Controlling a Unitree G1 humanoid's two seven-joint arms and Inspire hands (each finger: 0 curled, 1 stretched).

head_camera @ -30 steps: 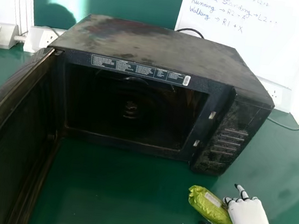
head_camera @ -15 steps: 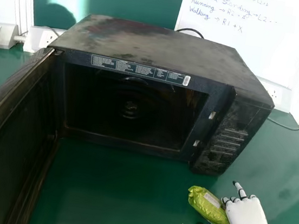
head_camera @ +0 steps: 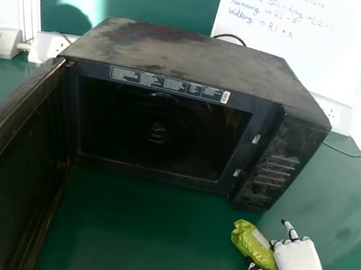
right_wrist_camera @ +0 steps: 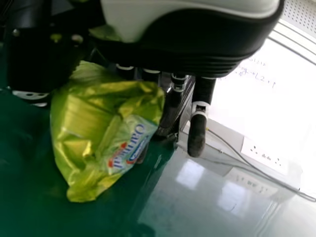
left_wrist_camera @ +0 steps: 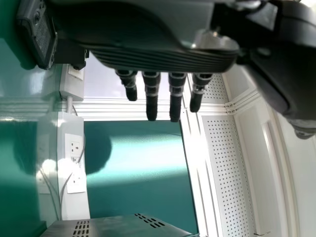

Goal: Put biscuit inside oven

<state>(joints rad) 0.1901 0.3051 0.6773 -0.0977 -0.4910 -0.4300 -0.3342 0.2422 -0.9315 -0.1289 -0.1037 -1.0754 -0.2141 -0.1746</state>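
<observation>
Biscuit (head_camera: 255, 243): yellow-green; label (right_wrist_camera: 129, 146) is pale, lettered in red and blue. Oven (head_camera: 302, 140) is black, top (head_camera: 190, 57) mottled grey and brown; dark strip (head_camera: 157, 81) bears white print. Table (head_camera: 129, 234) is green. Right hand (head_camera: 298, 263) is white and black. Board (head_camera: 350, 70) is white, writing blue. Wall panel (left_wrist_camera: 224, 163) is pale, dotted dark in rows.

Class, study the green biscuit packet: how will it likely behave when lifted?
The packet looks light, its wrapper thin and crumpled. Its shiny film may slip a little against the right hand. The creased end would probably crumple under pressure, and any biscuits inside could break.
</observation>
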